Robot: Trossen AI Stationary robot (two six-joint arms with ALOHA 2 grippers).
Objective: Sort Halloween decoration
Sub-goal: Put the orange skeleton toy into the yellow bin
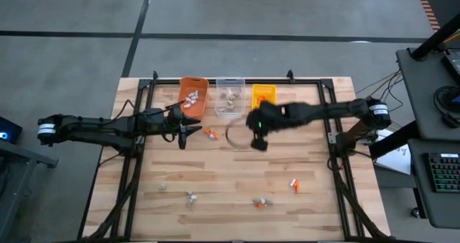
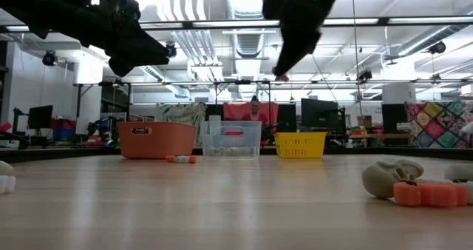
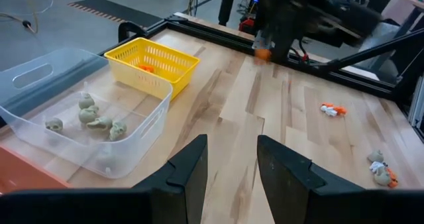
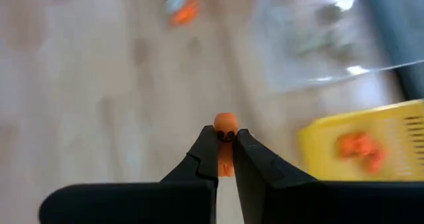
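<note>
Three bins stand in a row at the table's far edge. The orange bin (image 1: pixel 192 92) holds white trinkets, the clear bin (image 3: pixel 79 118) holds grey-tan skulls and the yellow basket (image 3: pixel 154 63) holds orange pieces. My right gripper (image 1: pixel 259 144) hangs high over the middle of the table, in front of the clear bin and the yellow basket, shut on a small orange trinket (image 4: pixel 225 128). My left gripper (image 3: pixel 232 164) hovers open and empty in front of the orange bin. More Halloween decoration lies loose on the wood (image 1: pixel 209 134) (image 1: pixel 294 185) (image 1: pixel 260 203). My right gripper pinches the orange trinket between its two fingertips. The trinket's round head (image 4: pixel 226 122) sticks out just past the tips. The fingers slant downward, and the trinket is lifted well clear of the table.
A black rail frame (image 1: pixel 323 92) runs around the tabletop. Small grey and white pieces (image 1: pixel 190 197) (image 1: pixel 162 187) lie toward the near left. Bare wood lies between the bins and the near trinkets.
</note>
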